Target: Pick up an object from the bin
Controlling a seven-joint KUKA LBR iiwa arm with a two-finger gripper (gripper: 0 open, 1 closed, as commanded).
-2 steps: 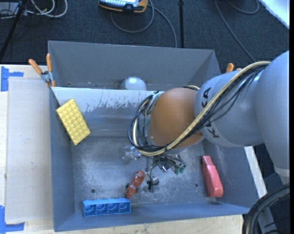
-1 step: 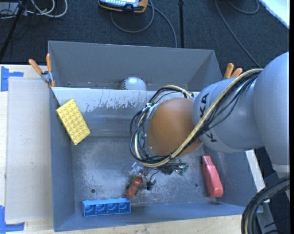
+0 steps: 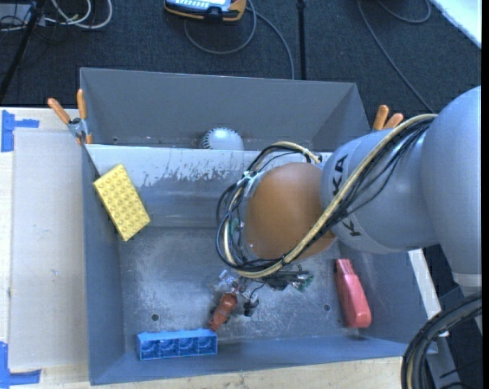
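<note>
- Hovering low over the floor of the grey metal bin (image 3: 228,108), the KUKA arm's hand (image 3: 233,292) hangs beneath its rounded orange cover (image 3: 285,209) and a loop of cables; whether the hand is released or clenched cannot be told from this angle.
- Nearest the hand lies a small reddish-brown piece (image 3: 223,311), just beside it on the side toward the bin's front wall and slightly to the view's left. It appears apart from the hand rather than gripped.
- The piece's long axis looks to run on a slant, its upper end pointing back at the hand and its lower end toward the front wall.
- Judging by that layout, a pick of this piece would call for only a short shift forward and down, with the hand turned to close across the slant rather than along it.
- Beyond the piece from the hand, a blue brick (image 3: 177,345) lies lengthwise along the front wall.
- On the hand's opposite side, well apart, a pinkish-red oblong (image 3: 352,292) lies with its length running front to back.
- Far off to the view's left of the hand sits a yellow studded plate (image 3: 121,202); behind the hand, by the back wall, rests a white ball (image 3: 221,139).
</note>
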